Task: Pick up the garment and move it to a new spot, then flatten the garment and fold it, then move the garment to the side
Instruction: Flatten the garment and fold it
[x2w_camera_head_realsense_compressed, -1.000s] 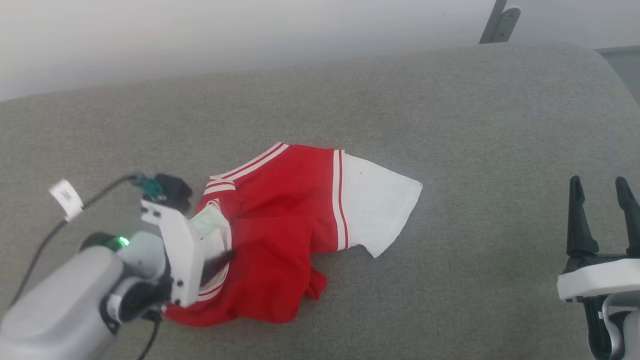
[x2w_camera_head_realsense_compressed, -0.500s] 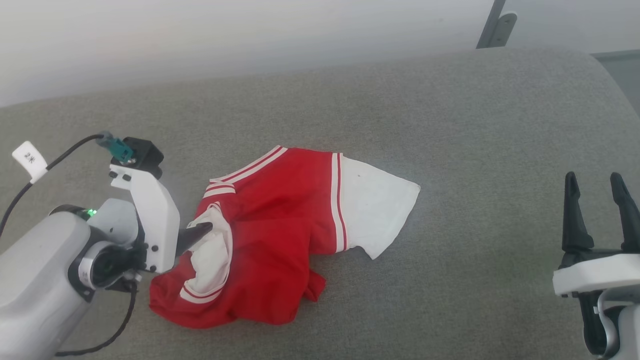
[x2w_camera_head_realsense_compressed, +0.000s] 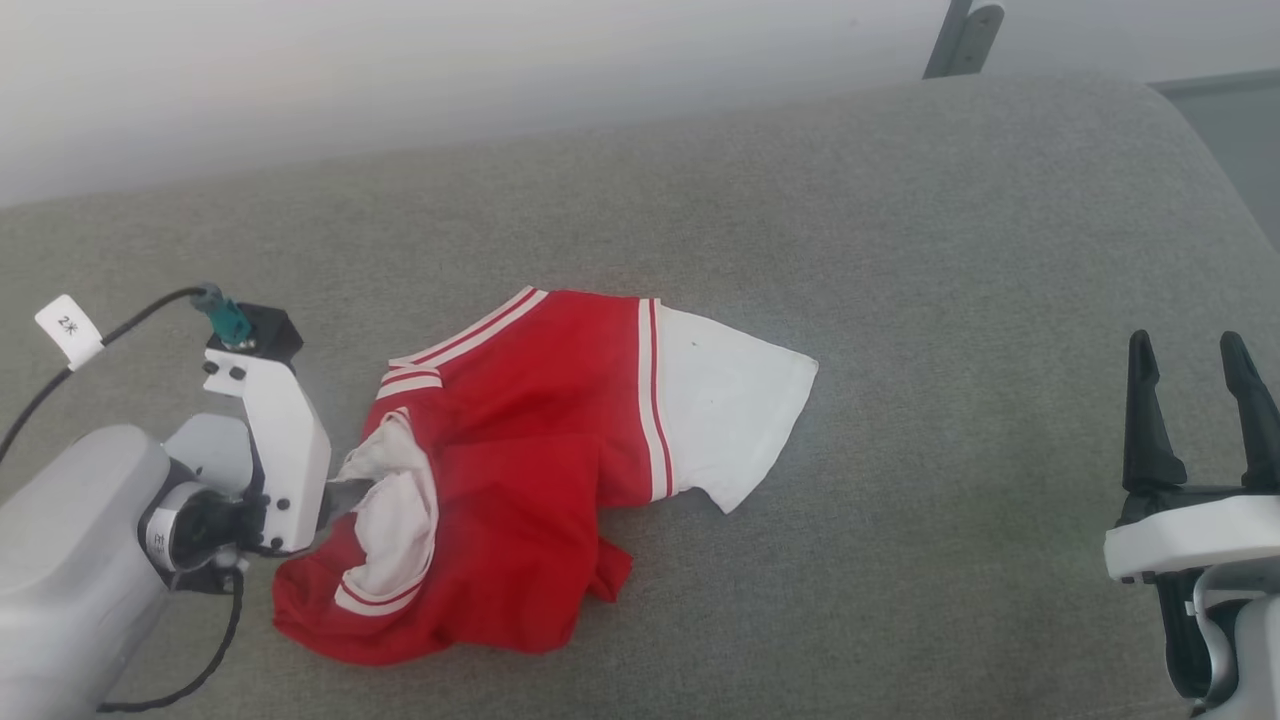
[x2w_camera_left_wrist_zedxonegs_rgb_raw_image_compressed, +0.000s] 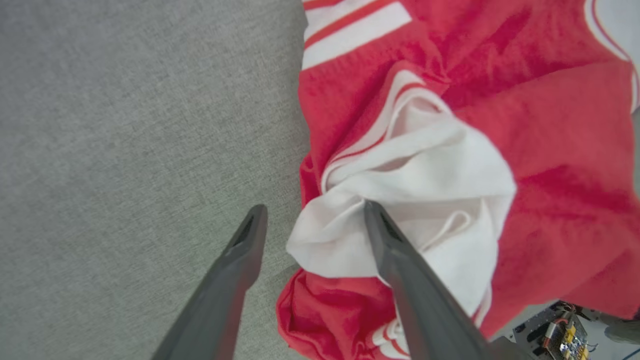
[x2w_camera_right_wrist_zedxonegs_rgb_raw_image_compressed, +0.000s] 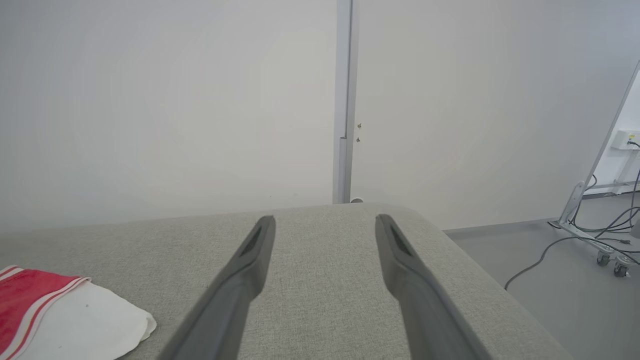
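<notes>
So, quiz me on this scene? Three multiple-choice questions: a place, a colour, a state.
1. Where does the shirt lie? A) on the grey cushion B) on the floor C) in a basket
2. What colour are its sleeves? A) blue B) white C) black
3. How is the right gripper? A) open, empty B) shut on the shirt C) shut on a cable
Answers: 1 A, grey fabric lies under it; 2 B, both sleeves show white; 3 A, its fingers stand apart with nothing between.

Grey forearm (x2w_camera_head_realsense_compressed: 70, 560), white screwed bracket (x2w_camera_head_realsense_compressed: 285, 450), black tagged cable (x2w_camera_head_realsense_compressed: 150, 306), end effector (x2w_camera_head_realsense_compressed: 1183, 342) with dark tapered fingers (x2w_camera_head_realsense_compressed: 1145, 440)
</notes>
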